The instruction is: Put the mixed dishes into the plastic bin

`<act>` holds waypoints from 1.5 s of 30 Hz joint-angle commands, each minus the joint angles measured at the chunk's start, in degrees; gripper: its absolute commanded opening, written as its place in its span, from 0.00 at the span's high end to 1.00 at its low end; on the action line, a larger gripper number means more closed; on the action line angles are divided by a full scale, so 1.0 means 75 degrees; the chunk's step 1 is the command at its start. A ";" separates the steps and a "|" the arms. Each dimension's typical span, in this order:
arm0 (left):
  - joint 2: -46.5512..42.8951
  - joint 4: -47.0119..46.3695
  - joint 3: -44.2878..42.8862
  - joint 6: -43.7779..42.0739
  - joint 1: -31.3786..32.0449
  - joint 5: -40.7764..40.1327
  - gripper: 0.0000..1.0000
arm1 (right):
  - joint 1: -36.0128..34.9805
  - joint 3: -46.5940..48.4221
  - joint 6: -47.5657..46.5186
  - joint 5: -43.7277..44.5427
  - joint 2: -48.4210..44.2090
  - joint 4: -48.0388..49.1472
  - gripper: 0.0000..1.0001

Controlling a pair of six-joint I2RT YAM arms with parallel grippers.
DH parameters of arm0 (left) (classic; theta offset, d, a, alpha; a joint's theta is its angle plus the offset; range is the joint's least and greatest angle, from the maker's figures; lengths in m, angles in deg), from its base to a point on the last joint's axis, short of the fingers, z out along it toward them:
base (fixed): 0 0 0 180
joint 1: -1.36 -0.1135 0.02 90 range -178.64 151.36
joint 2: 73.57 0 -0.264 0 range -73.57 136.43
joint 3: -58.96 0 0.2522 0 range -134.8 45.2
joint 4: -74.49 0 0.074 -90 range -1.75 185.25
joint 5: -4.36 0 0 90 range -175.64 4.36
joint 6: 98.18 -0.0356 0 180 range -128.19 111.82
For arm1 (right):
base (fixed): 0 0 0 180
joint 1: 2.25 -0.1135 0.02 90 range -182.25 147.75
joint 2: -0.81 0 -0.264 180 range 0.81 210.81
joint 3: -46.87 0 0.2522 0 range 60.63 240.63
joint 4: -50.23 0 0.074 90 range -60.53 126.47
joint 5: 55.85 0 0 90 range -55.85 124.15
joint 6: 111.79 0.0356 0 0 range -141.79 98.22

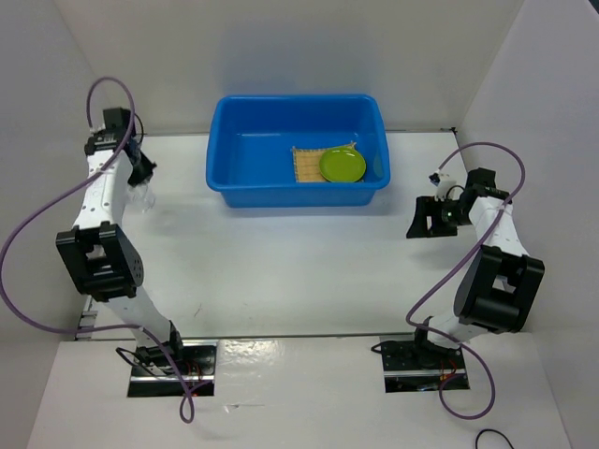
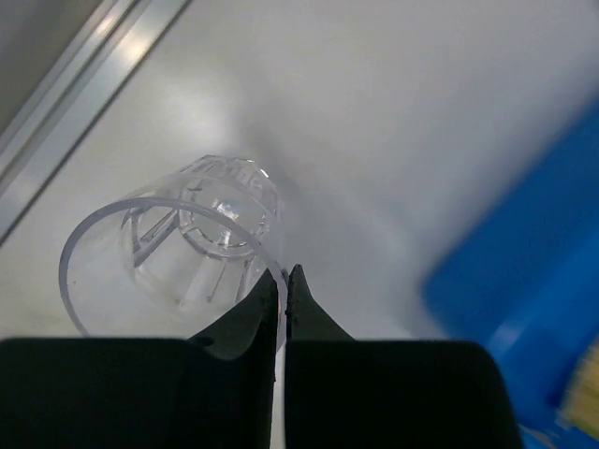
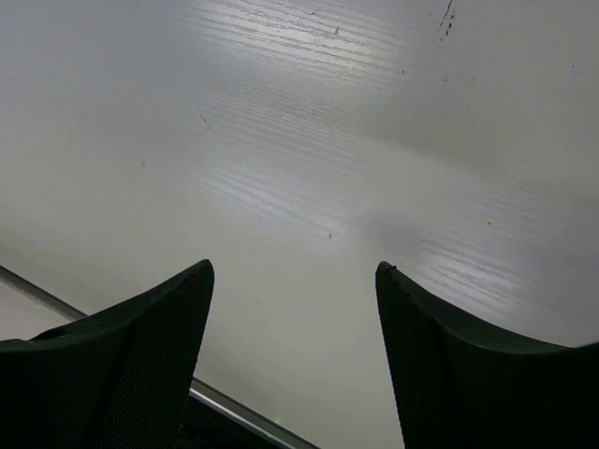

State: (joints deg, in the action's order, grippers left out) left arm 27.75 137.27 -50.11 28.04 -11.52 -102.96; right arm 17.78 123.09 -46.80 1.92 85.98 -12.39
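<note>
White table (image 1: 281, 271) boxed in by white walls, blue plastic bin (image 1: 298, 97) at the far side with the bamboo mat (image 1: 305, 166) and green plate (image 1: 343, 166) already lying inside. The left gripper (image 2: 284, 290) is pinched on the rim of the clear cup (image 2: 178, 248), off to the bin's left and near the walls; can't tell if it's off the table. Looks like the cup's turn: it has to clear the rolled rim, swing right, then drop in the bare left half. The right gripper (image 3: 293, 267) hangs wide open over bare table, well apart
</note>
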 commanded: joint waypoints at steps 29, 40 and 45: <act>0.5252 0.1891 -0.7578 -0.2416 0.5257 0.0155 1.00 | 0.0270 0.0192 -0.0696 -0.0836 0.0926 -0.0470 0.25; 0.5593 0.2031 -0.7508 -0.2416 0.5398 -0.0022 0.95 | 0.0270 0.0262 -0.0766 -0.0905 0.1078 -0.0540 0.24; 0.5324 0.1962 -0.7285 -0.2486 0.5398 -0.0022 0.91 | 0.0270 0.0262 -0.0836 -0.0906 0.1078 -0.0540 0.24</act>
State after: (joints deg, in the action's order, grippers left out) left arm 70.72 152.57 -104.80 11.15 28.96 -101.32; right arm 19.40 123.26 -51.72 -3.41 93.87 -15.45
